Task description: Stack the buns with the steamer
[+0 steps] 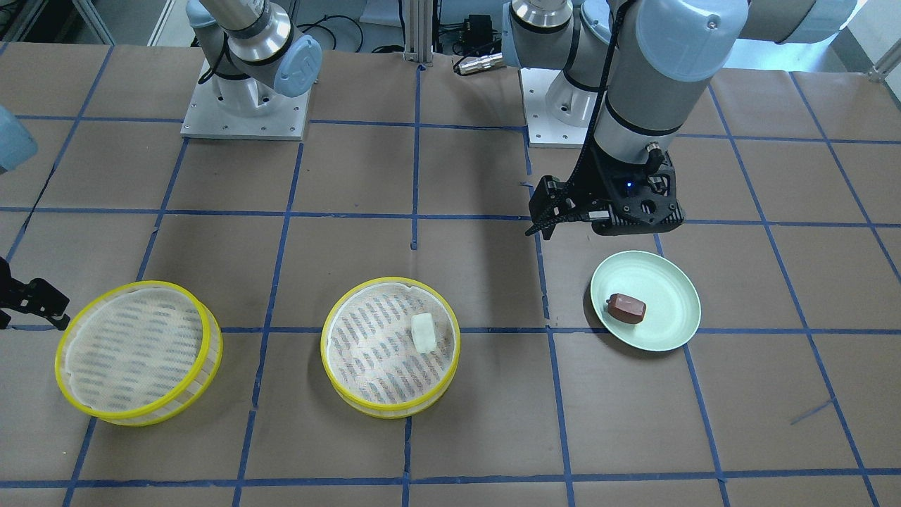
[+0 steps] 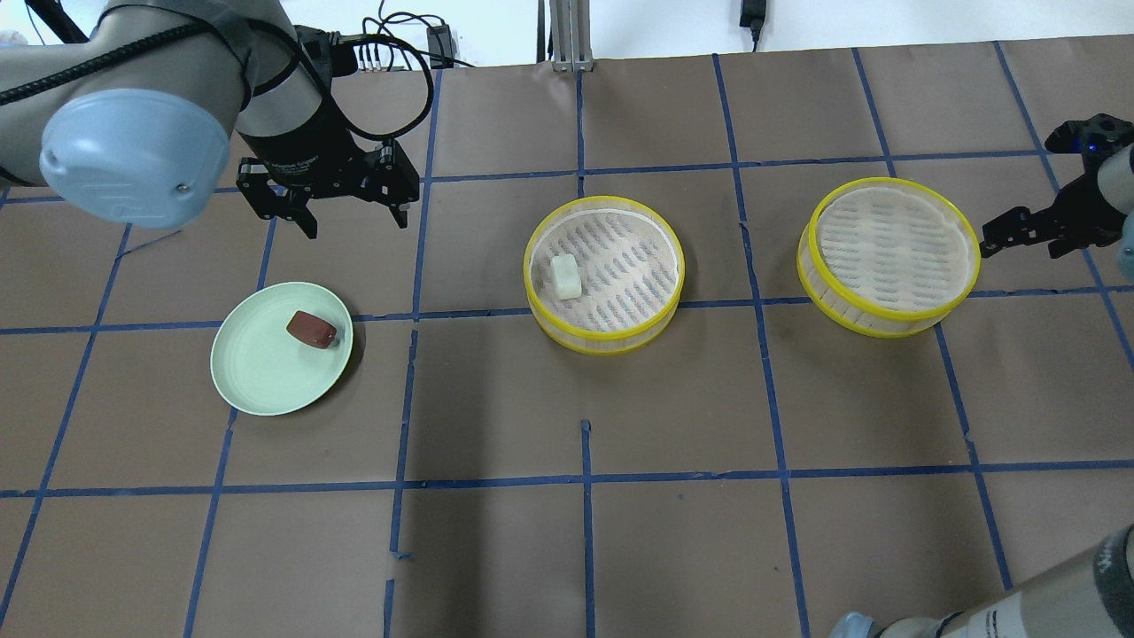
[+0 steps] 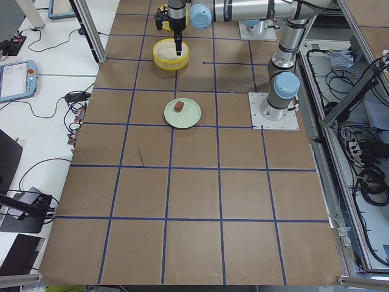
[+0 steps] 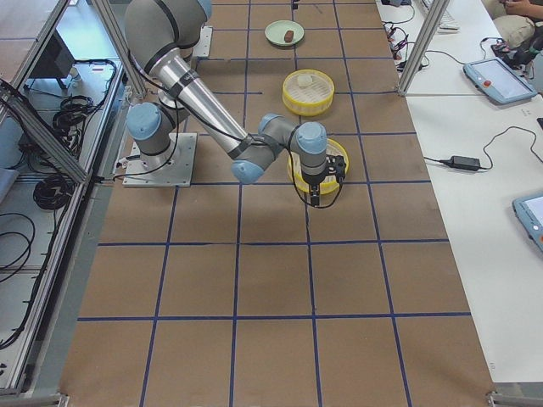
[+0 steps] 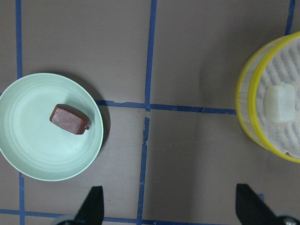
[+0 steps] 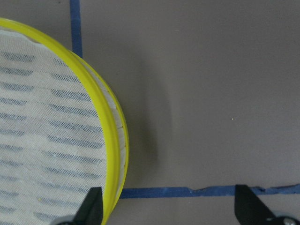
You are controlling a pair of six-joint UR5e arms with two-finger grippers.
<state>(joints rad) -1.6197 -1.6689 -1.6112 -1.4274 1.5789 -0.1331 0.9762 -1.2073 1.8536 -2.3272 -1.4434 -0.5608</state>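
On the brown table [image 2: 585, 549] gridded with blue tape, I saw my left claw [image 2: 354, 223] spread empty near the green plate [image 2: 257, 381] where the brown bun [image 2: 311, 329] lay slantwise, the white bun [image 2: 566, 276] in the steamer [image 2: 611, 338] between both claws, and my right claw [image 2: 1023, 246] likewise spread beside the second steamer [image 2: 886, 319].

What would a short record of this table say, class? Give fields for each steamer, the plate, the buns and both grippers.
Middle round yellow-rimmed mesh steamer: holds the small white rounded toy bun
Second yellow-rimmed mesh steamer: empty, on the robot's right
Pale green round plate: on the robot's left, carries the reddish-brown blocky toy bun
Left gripper: open, empty, near the plate
Right gripper: open, empty, at the second steamer's rim
Stacking: not yet done; the steamers stand apart
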